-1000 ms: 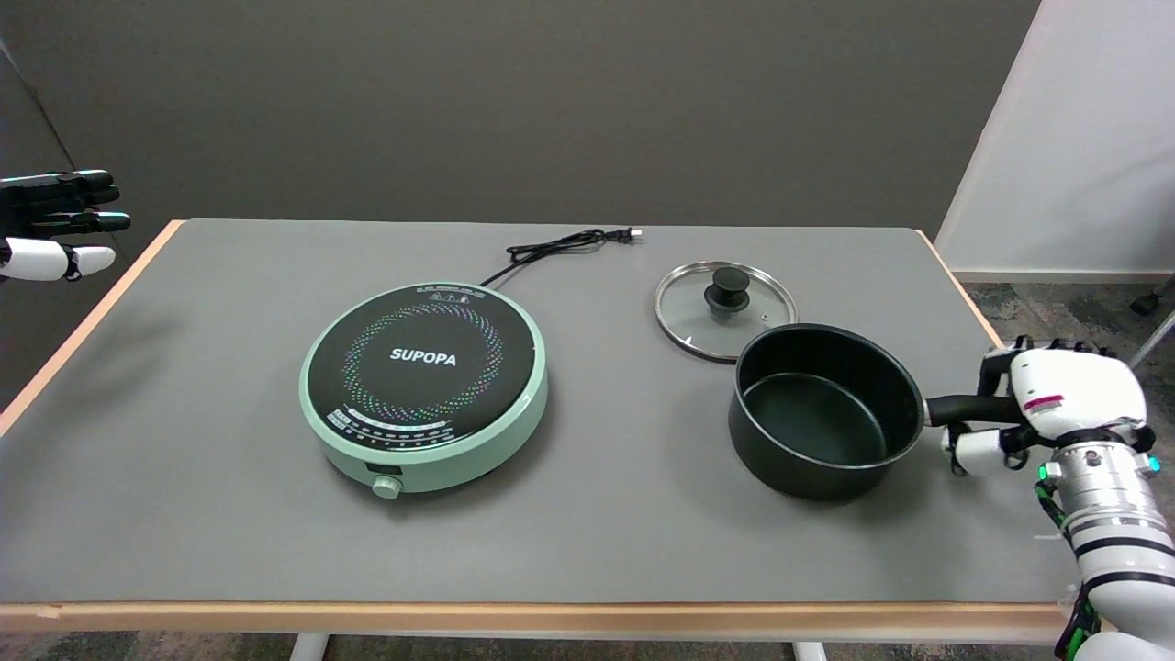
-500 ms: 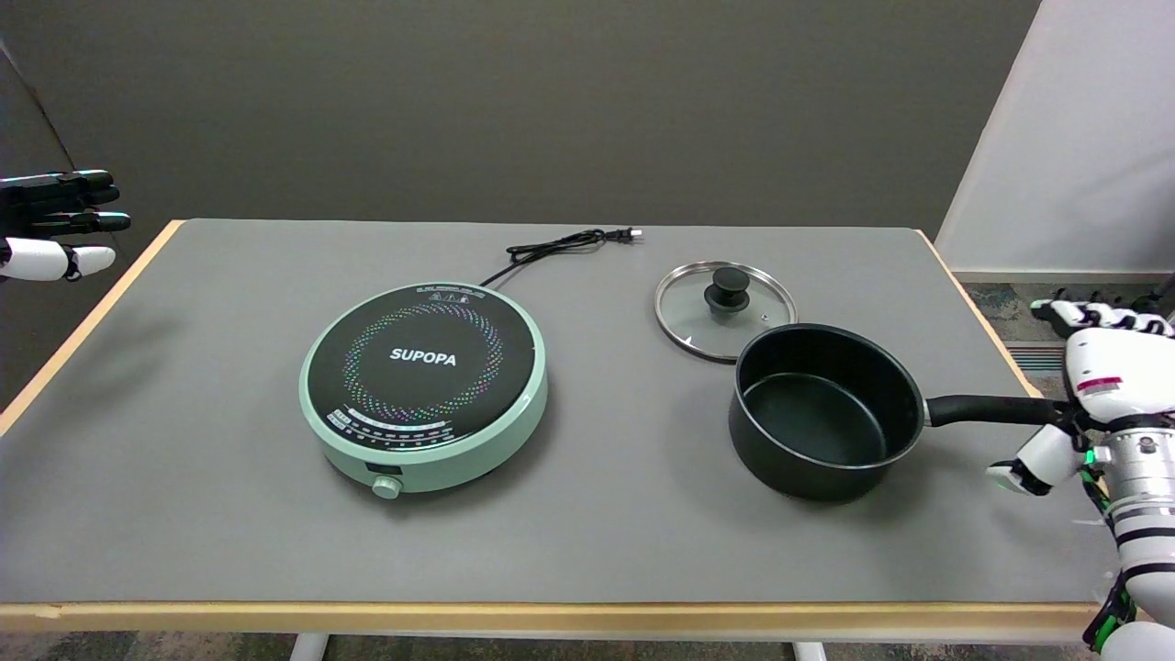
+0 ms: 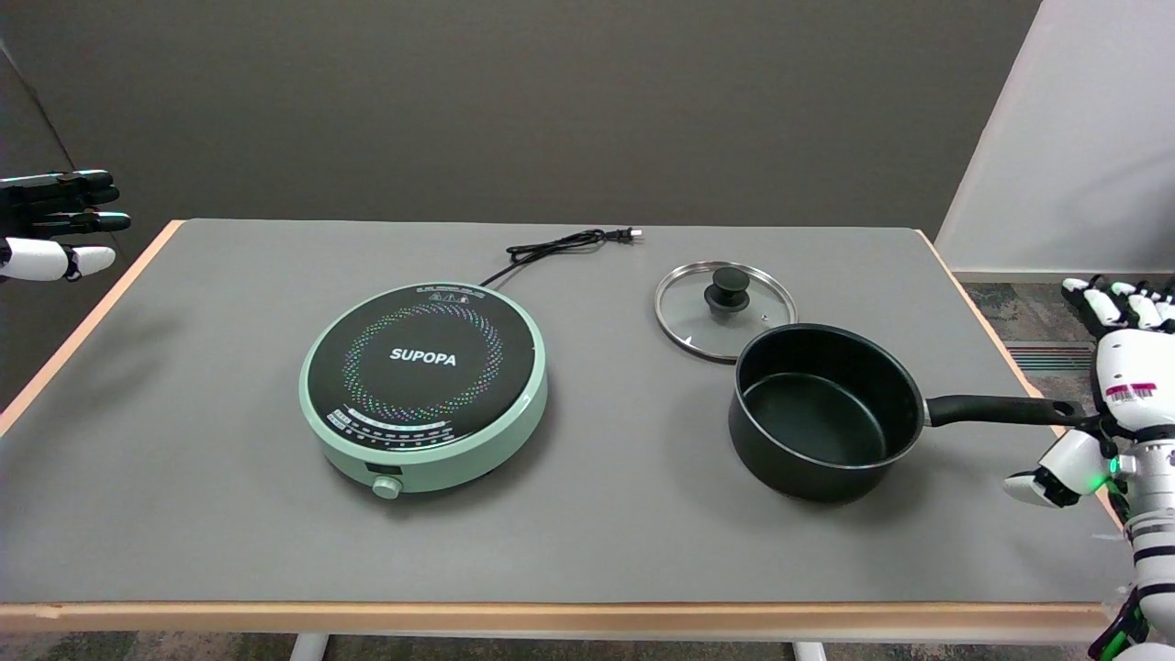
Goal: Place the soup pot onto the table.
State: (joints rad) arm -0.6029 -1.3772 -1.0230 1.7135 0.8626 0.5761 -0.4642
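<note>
Released, the soup pot (image 3: pixel 824 410) sits on the table (image 3: pixel 184 514) (robot hand (image 3: pixel 1118 386) withdrawn, fingers spread apart)

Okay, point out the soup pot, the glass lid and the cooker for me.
soup pot (image 3: pixel 808 431): head view, on its dark inner floor.
glass lid (image 3: pixel 727 284): head view, on its black knob.
cooker (image 3: pixel 422 357): head view, on the middle of its black top.

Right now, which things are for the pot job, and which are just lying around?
For the job:
- soup pot, standing on the table
- right hand, fingers spread, off the pot's handle

Just lying around:
- glass lid, behind the pot
- green cooker
- its cord, unplugged
- left hand, idle in the air
</note>
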